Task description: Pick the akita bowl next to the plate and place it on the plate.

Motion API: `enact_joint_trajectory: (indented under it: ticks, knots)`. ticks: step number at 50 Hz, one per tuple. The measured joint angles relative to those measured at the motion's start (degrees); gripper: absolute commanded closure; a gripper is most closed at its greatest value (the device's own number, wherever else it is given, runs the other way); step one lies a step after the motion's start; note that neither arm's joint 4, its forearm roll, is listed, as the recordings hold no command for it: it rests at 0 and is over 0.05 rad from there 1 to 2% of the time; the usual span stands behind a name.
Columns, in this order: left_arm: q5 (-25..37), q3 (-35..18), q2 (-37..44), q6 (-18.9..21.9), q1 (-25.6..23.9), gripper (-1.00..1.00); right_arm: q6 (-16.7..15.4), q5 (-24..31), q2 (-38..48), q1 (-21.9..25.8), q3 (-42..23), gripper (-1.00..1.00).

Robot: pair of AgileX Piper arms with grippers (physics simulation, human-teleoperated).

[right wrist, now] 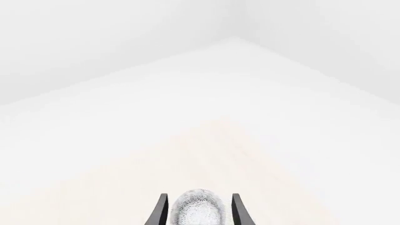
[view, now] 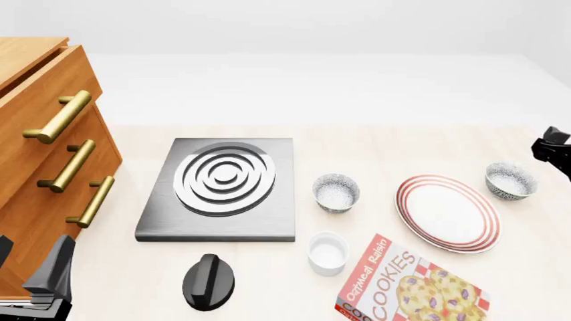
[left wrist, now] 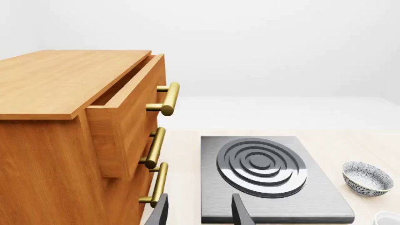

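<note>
The plate, white with red rings, lies at the right of the table. A speckled akita bowl stands just beyond the plate's far right rim; the right wrist view shows this bowl in line with the gap between the fingers. My right gripper hangs open just right of and above it, holding nothing. A second identical bowl stands between the stove and the plate. My left gripper is open and empty at the near left, by the drawers.
A wooden drawer cabinet with brass handles and its top drawer pulled out fills the left. A dark grey stove plate, its knob, a small white cup and a cookie box lie nearer the front.
</note>
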Motion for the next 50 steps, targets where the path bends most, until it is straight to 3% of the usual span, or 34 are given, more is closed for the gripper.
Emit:
enact_joint_trajectory:
  ticks: [50]
  knots:
    - [0.00,0.00,0.00,0.00,0.00,-1.00,0.61,-1.90,5.54,-1.83,-0.88,-1.00]
